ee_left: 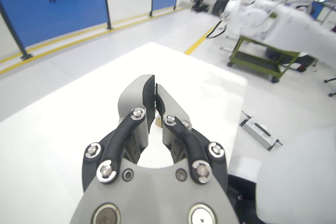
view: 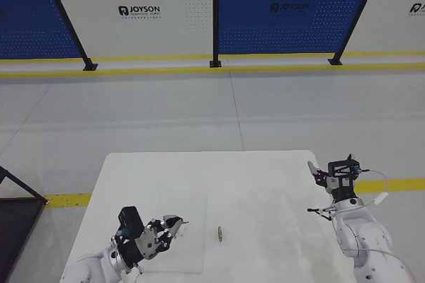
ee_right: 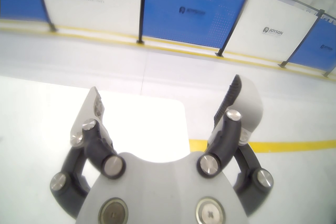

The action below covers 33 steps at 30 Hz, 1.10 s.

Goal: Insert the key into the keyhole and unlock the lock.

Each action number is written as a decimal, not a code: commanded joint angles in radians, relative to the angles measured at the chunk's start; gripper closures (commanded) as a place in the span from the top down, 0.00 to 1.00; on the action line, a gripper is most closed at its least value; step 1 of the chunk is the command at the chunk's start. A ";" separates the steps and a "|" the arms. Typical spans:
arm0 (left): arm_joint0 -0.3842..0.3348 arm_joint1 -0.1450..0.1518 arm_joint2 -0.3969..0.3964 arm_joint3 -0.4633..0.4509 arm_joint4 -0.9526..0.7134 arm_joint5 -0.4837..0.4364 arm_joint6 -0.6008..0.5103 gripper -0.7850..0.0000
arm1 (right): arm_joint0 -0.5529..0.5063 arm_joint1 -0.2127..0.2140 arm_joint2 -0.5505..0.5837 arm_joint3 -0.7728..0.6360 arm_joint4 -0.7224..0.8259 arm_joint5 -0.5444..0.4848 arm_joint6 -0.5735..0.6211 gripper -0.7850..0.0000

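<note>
**Lock on the table, left fingers closed beside it**

We found the lock [view: 220, 234] lying on the white table [view: 269, 184], near the front edge and about midway across. It was small and brass-coloured. From above it read as a narrow oblong, its long axis running from the robot's side toward the far edge. We could not make out the keyhole or which end faced away. No marking on it was legible.

The left gripper [view: 177, 228] hung well above the table just to the left of the lock, pointing toward it but not touching it. Its fingers had grey metal shells with black ribbed pads. In the left wrist view the pads were pressed almost together, with only a slit between them. We could not tell whether anything thin was pinched there. The lock showed through the gap lower between the fingers.

The right gripper [view: 333, 164] hung over the table's right edge, well apart from the lock. Its jaws were spread wide with nothing between them. One ribbed black pad [ee_right: 225, 101] faced inward.

The tabletop was smooth and matte, with rounded corners. Beyond it stood a fence of perforated panels [view: 283, 25], blue and white, on black posts. Each panel carried a printed logo. Yellow lines [view: 198, 71] ran along the pale floor.
</note>
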 commanded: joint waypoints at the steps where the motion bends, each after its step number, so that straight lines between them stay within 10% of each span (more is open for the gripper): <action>1: -0.015 0.001 -0.004 0.039 0.015 -0.041 0.082 0.00 | -0.009 -0.001 -0.032 0.017 -0.066 -0.005 -0.003 1.00; 15: -0.058 0.002 -0.013 0.121 0.057 -0.079 0.244 0.00 | -0.122 -0.023 -0.437 -0.012 -0.445 -0.118 0.021 1.00; 31: -0.058 0.002 -0.013 0.121 0.057 -0.079 0.244 0.00 | -0.073 -0.067 -0.651 0.119 -0.364 -0.048 0.021 1.00; 33: -0.058 0.002 -0.013 0.121 0.057 -0.079 0.244 0.00 | -0.064 -0.075 -0.670 0.140 -0.346 -0.009 0.012 0.80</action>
